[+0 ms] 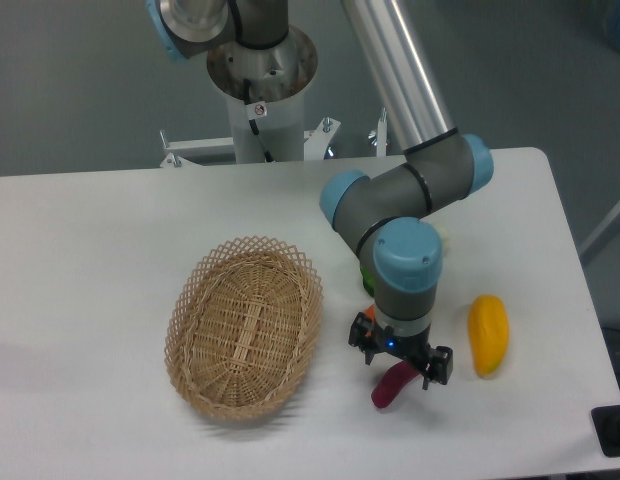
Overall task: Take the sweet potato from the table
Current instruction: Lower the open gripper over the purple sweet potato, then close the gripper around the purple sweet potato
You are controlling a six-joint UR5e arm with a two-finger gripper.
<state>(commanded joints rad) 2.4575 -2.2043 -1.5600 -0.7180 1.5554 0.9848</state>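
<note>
The sweet potato point(390, 388), dark magenta and slender, lies on the white table point(110, 240) near the front edge, right of the basket. My gripper point(402, 362) points down right over its upper end. The jaws stand spread to either side of the tuber and look open. The fingertips show, but the upper end of the sweet potato is hidden under the gripper body. I cannot see whether the fingers touch it.
An oval wicker basket point(245, 328) lies left of the gripper. A yellow oblong vegetable point(488, 335) lies to its right. A sliver of an orange fruit point(370, 314) and something green point(365, 280) show behind the wrist, mostly hidden by the arm.
</note>
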